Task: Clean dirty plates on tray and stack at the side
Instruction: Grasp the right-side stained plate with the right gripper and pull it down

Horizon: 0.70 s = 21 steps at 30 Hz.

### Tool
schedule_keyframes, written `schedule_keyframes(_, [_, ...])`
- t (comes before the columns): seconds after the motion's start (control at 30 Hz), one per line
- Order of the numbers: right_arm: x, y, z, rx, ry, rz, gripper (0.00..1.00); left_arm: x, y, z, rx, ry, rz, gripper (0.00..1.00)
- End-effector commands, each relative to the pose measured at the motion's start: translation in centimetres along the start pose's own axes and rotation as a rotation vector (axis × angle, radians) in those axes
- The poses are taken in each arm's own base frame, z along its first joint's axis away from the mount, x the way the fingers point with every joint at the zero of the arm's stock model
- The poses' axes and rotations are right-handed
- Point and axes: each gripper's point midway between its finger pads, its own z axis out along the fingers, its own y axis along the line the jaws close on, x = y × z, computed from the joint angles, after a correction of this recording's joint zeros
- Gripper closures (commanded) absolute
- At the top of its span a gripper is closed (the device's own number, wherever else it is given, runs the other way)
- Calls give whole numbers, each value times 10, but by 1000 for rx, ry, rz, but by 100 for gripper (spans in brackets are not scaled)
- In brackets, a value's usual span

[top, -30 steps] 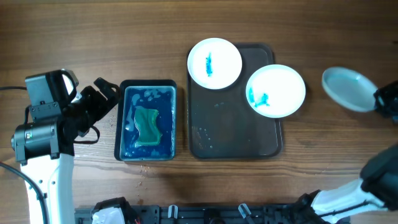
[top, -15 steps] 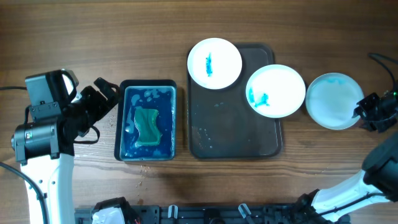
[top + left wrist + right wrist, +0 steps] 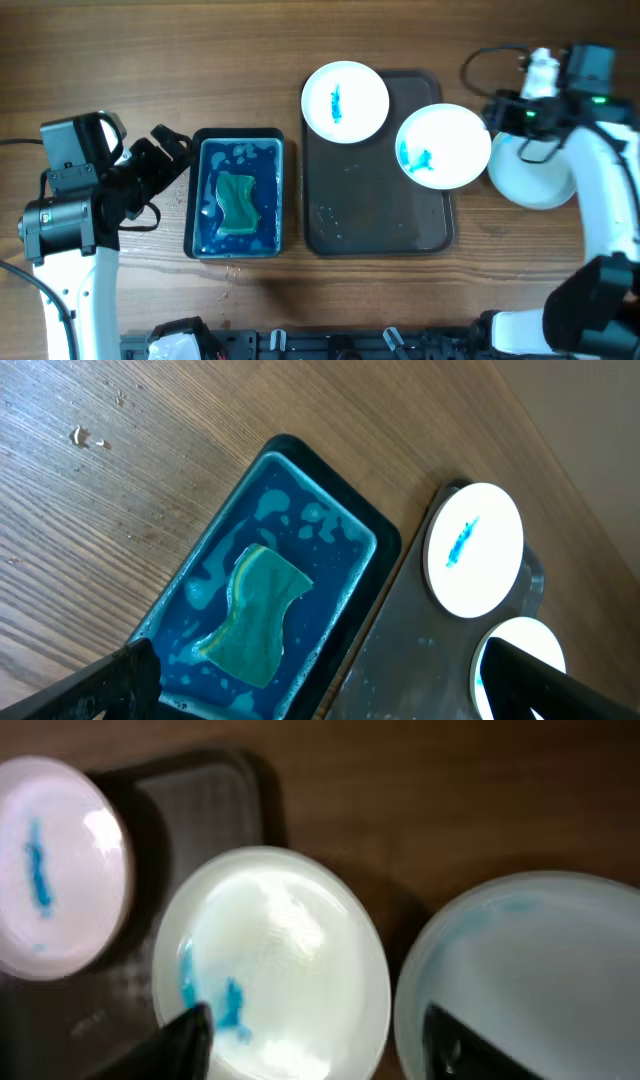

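Note:
The dark tray [image 3: 370, 200] lies mid-table. One white plate [image 3: 345, 101] with a blue streak sits on its far left corner. A second plate [image 3: 443, 146] with blue smears rests on its right edge. A pale-blue plate [image 3: 540, 178] lies on the table right of the tray, partly under my right arm. My right gripper [image 3: 500, 118] hovers open above the gap between the smeared plate [image 3: 270, 960] and the pale-blue plate [image 3: 530, 980], holding nothing. Left of the basin, my left gripper [image 3: 170, 150] is wide open and empty.
A black-rimmed blue basin [image 3: 235, 150] with blue water and a green sponge [image 3: 237, 203] stands left of the tray. In the left wrist view the sponge [image 3: 255, 615] lies between the spread fingers [image 3: 110, 685]. Water drops speckle the tray floor.
My right gripper brought the pale-blue plate down onto the table right of the tray, opened and let it go. It then swung back toward the tray's right side. The left arm stayed still.

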Motion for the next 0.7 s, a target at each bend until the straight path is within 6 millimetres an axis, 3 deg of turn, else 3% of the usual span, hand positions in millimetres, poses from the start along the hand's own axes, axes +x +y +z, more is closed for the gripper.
schedule_keyframes(0.0, [22,-33,43,187,54,1,29,-3,-5,-5,22,-9,5,0])
schedule_keyframes(0.1, [30,-37,60,190,89,6,32,-3,-5,-5,21,-10,5,0])
schedule_keyframes(0.17, [37,-39,71,189,123,4,41,-3,-5,-5,21,-10,5,0])
schedule_keyframes(0.33, [56,-25,84,95,203,20,70,-3,-5,-5,21,-10,5,0])
schedule_keyframes(0.37, [58,-25,85,94,211,22,83,-3,-5,-5,21,-9,5,0])
schedule_keyframes(0.43, [63,-26,84,101,230,23,96,-3,-5,-5,21,-10,5,0])
schedule_keyframes(0.67, [72,-27,67,135,263,121,96,-3,-5,-5,21,-10,5,0])
